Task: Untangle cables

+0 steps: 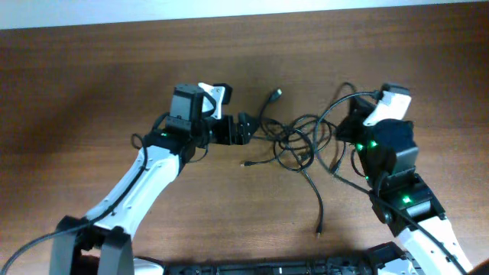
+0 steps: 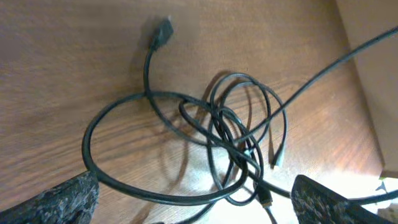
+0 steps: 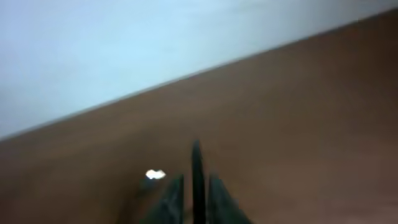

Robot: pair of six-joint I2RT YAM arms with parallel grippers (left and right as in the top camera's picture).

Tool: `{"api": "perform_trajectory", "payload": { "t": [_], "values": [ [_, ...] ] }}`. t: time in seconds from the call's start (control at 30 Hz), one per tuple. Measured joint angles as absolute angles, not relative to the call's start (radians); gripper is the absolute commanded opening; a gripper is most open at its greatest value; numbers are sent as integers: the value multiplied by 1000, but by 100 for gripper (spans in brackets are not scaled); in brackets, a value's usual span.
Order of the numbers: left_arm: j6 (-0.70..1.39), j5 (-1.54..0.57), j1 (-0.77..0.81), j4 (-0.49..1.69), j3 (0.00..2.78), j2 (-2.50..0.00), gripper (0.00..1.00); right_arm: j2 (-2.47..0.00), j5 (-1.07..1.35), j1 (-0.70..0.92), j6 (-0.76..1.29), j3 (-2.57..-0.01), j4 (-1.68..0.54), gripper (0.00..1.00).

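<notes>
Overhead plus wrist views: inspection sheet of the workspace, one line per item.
Surface: brown wooden table, no spills seen.
Job's things: thin black cables knotted mid-table, plug ends splayed outward.
Clutter: nothing seen.
Grippers: left gripper open, facing the knot; right gripper looks shut on one strand, but the view is blurred.
Cables: thicker black arm wire by the left base, apart from the knot.
Surroundings: pale strip beyond the far table edge.
</notes>
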State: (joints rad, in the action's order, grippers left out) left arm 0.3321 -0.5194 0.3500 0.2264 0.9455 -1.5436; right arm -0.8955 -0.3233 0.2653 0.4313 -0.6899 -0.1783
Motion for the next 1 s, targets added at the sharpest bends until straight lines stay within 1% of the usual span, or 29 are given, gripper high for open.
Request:
{"api": "perform_trajectory", "payload": {
  "t": [0.03, 0.07, 0.1, 0.13, 0.17, 0.2, 0.23, 0.3, 0.37, 0.4, 0.47, 0.53, 0.63, 0.67, 0.73, 0.77, 0.83, 0.87, 0.9, 0.93, 0.97, 1.0],
  "values": [
    [332, -521, 358, 223, 945, -1552, 99, -904, -385, 265, 430, -693, -233, 42],
    [332, -521, 369, 219, 945, -1562, 100, -923, -450, 265, 437, -695, -295, 43],
    [332, -521, 373, 220, 945, -1564, 100, -942, -470, 265, 446, -699, -382, 47],
    [332, -521, 380, 221, 945, -1565, 99, -973, -474, 265, 443, -698, -441, 54],
    [332, -521, 385, 223, 945, -1565, 97, -1000, -463, 265, 443, -698, -469, 59],
    [332, -521, 389, 226, 945, -1565, 94, -1016, -437, 265, 445, -698, -488, 59],
    [332, -521, 399, 228, 945, -1565, 93, -1043, -366, 265, 438, -698, -494, 59],
    [332, -521, 418, 239, 945, -1565, 95, -1065, -218, 265, 398, -698, -494, 59],
    [332, -519, 440, 243, 945, -1565, 95, -1089, -122, 265, 381, -698, -500, 59],
    [332, -511, 456, 243, 945, -1566, 93, -1102, -80, 265, 389, -698, -521, 59],
    [332, -480, 499, 242, 945, -1588, 89, -1107, -62, 265, 440, -698, -554, 59],
    [366, -460, 530, 242, 945, -1633, 87, -1107, -80, 265, 503, -698, -572, 59],
    [480, -451, 570, 219, 945, -1720, 84, -1107, -89, 252, 566, -698, -588, 59],
    [514, -448, 580, 191, 945, -1751, 84, -1107, -89, 225, 579, -698, -608, 59],
    [556, -444, 601, 147, 945, -1799, 74, -1107, -86, 168, 595, -698, -635, 59],
    [573, -444, 616, 113, 945, -1821, 66, -1107, -84, 139, 599, -698, -647, 59],
    [586, -444, 631, 37, 944, -1837, 34, -1107, -76, 93, 602, -698, -663, 59],
    [596, -443, 634, -15, 944, -1838, 11, -1107, -71, 80, 602, -698, -669, 59],
    [599, -438, 633, -71, 944, -1840, 0, -1107, -68, 77, 603, -698, -673, 59],
    [602, -437, 632, -101, 945, -1840, 0, -1107, -61, 77, 602, -698, -675, 61],
    [602, -438, 629, -120, 945, -1840, 0, -1107, -53, 77, 603, -698, -677, 67],
    [604, -443, 620, -125, 945, -1840, 0, -1107, -34, 77, 602, -698, -677, 69]
  ]
}}
